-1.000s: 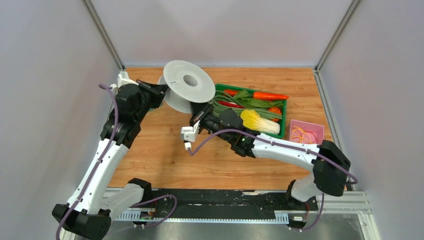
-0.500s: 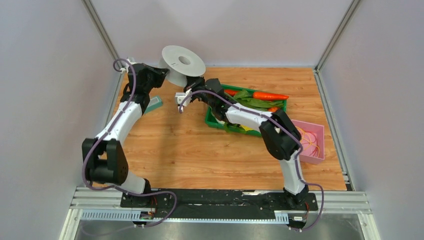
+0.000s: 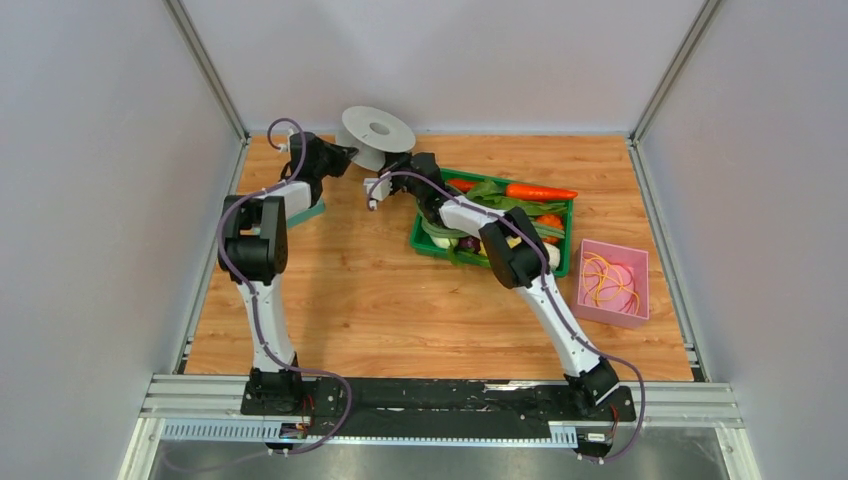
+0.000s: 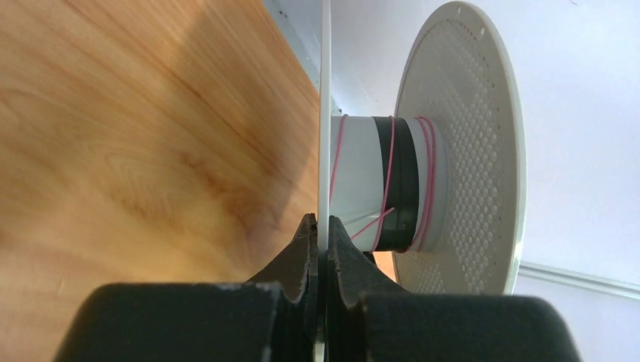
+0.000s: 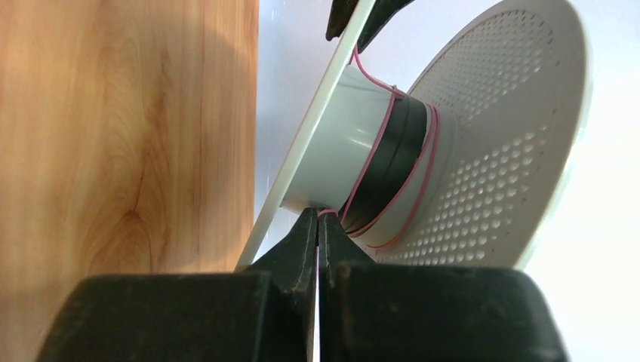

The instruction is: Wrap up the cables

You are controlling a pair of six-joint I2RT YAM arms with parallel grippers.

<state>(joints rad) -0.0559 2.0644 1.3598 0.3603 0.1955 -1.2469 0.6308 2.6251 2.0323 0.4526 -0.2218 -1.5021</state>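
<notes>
A flat round light-grey spool (image 3: 376, 128) is held at the back of the table, near the rear wall. A thin pink cable (image 4: 389, 173) runs a few turns round its white and black hub. My left gripper (image 3: 345, 155) is shut on the edge of the thin flange (image 4: 325, 151). My right gripper (image 3: 398, 163) is shut on the pink strand (image 5: 326, 213) right under the hub. In the right wrist view the perforated flange (image 5: 490, 151) fills the right side, and the left gripper's fingertips (image 5: 343, 19) pinch the other flange at the top.
A green tray (image 3: 500, 172) of vegetables lies right of the spool, under the right arm. A pink box (image 3: 643, 285) with cables sits at the right. A teal object (image 3: 310, 212) lies under the left arm. The rear wall is close behind the spool.
Both arms have stretched out toward the back wall, carrying the spool away from the camera. The spool looks smaller and flatter now. Both grips are unchanged.
</notes>
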